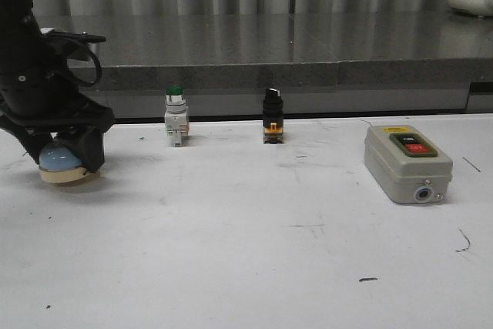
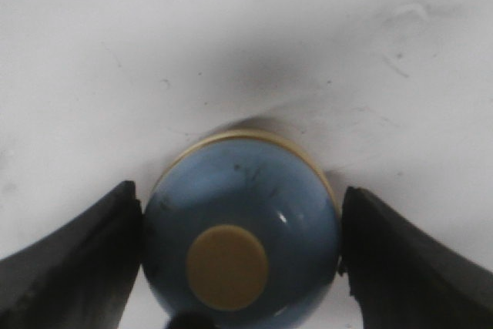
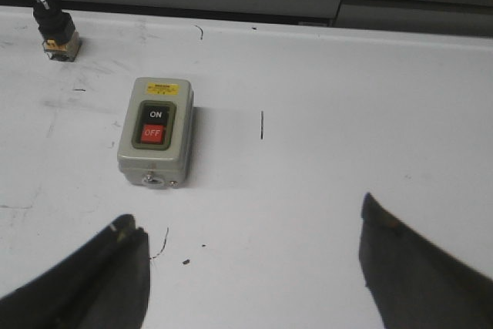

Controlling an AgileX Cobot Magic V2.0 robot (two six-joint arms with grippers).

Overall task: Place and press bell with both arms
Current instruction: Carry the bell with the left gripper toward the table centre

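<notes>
Four things on the white bench (image 1: 246, 252): one round blue bell (image 1: 61, 161) at far left, one green-capped button (image 1: 176, 115), one black knob switch (image 1: 272, 115), one grey box (image 1: 407, 163) marked ON and OFF. Left jaws (image 2: 243, 256) snug against the shiny bell dome. Right jaws (image 3: 250, 267) wide, holding nothing.

Grey switch box (image 3: 155, 132) on white table (image 3: 323, 167)
</notes>
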